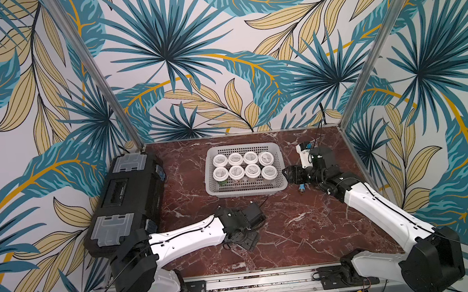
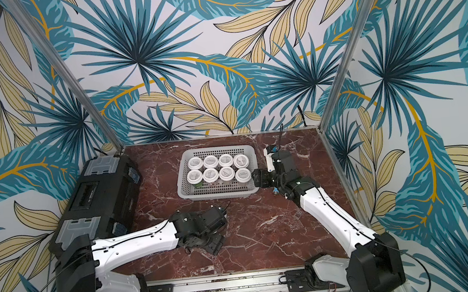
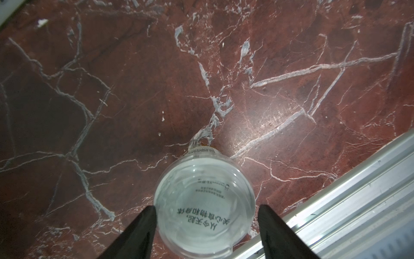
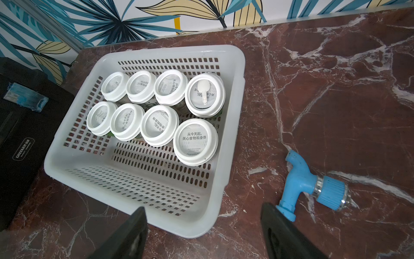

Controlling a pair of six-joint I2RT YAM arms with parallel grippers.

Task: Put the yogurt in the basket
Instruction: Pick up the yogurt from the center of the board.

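One yogurt jar (image 3: 203, 190) is being straddled lid-up on the surface (image 3: 112, 89) by the left gripper (image 3: 207, 206), near the front rail (image 3: 336, 201). The jaws are part open, one finger (image 3: 143, 224) touching the lid edge and the other just apart, so nothing is being clamped. Eight more jars (image 4: 195, 143) are being carried in the basket (image 4: 235, 74), in two rows of four. The right gripper (image 4: 202, 207) is being held wide open and empty just beside the basket's corner, with a blue tap fitting (image 4: 313, 186) lying near it.

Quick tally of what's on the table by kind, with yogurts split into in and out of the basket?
Basket: 1
Yogurt jars inside it: 8
Yogurt jar outside it: 1
Black toolbox: 1
Blue tap fitting: 1
Total: 12
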